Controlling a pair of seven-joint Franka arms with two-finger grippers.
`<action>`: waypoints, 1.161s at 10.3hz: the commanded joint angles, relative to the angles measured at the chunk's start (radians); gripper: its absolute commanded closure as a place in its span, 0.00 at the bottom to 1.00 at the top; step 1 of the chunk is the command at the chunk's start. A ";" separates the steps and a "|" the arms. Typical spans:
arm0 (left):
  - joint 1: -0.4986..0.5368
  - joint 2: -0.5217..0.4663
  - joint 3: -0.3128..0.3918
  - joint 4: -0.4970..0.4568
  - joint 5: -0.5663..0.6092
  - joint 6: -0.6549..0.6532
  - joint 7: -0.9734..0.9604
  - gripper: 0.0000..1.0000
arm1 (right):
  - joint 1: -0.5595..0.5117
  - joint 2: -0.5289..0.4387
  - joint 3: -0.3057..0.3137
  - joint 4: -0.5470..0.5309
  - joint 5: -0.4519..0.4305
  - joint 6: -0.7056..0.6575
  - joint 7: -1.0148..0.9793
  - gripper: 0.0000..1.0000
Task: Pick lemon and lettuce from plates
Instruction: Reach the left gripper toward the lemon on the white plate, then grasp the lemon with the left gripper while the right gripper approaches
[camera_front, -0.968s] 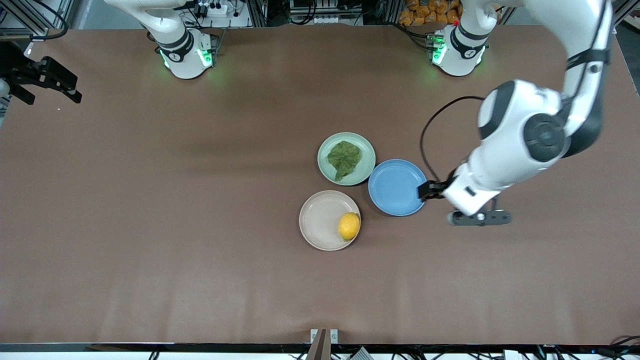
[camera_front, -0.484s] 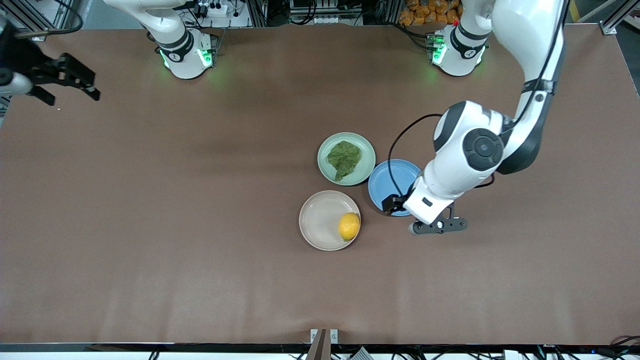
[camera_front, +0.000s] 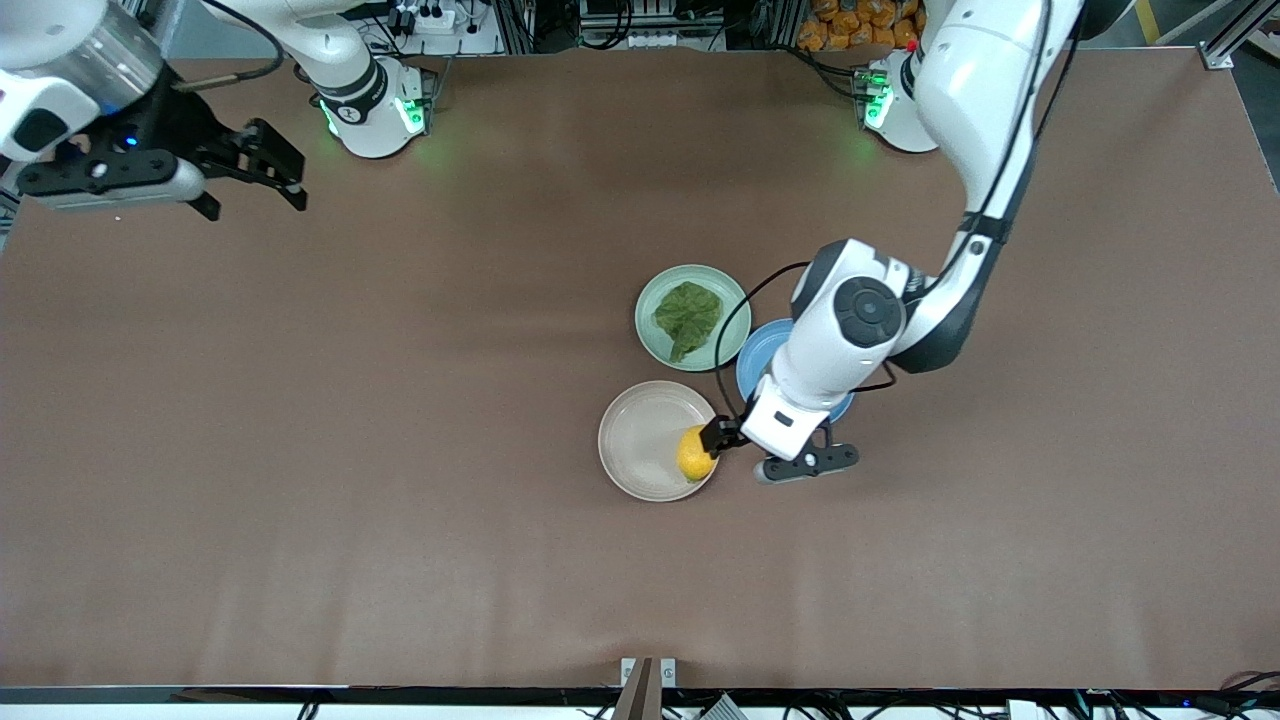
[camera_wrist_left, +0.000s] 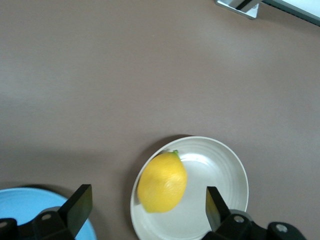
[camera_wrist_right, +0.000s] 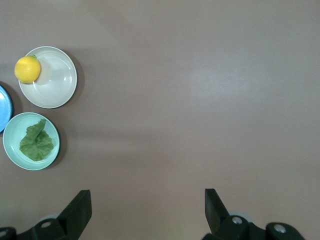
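I take the round beige-cream plate (camera_front: 650, 440) as my landmark on the brown table (camera_front: 400, 450). In it sits the small oval bright yellow lemon (camera_front: 695, 455), pushed up against the rim on the side toward the left arm's end of the table; the rest of that plate is bare. Farther from the front camera than this plate, and close beside it, is the round pale mint green plate (camera_front: 740, 305), holding the flat crinkled dark green lettuce leaf (camera_front: 688, 317). The round blue plate (camera_front: 755, 365) lies beside both, toward the left arm's end, and I see nothing in the part of it that shows; the left arm covers much of it.

The left hand (camera_front: 712, 440) hangs over the lemon's edge of the beige-cream plate. In the left wrist view its fingers (camera_wrist_left: 77, 205) stand wide apart with the lemon (camera_wrist_left: 162, 182) between them, not touching it as far as I can judge.

The right hand (camera_front: 270, 170) is well away from the beige-cream plate, over bare table near the right arm's base, its fingers (camera_wrist_right: 77, 210) spread apart and holding nothing.
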 joint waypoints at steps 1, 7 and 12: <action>-0.135 0.068 0.125 0.038 0.033 0.049 -0.029 0.00 | 0.065 0.021 -0.004 0.006 0.009 0.026 0.108 0.00; -0.261 0.184 0.234 0.113 0.046 0.092 -0.030 0.00 | 0.258 0.148 0.013 0.043 -0.054 0.057 0.394 0.00; -0.266 0.204 0.239 0.118 0.047 0.120 -0.033 0.00 | 0.263 0.248 0.105 0.075 -0.101 0.128 0.530 0.00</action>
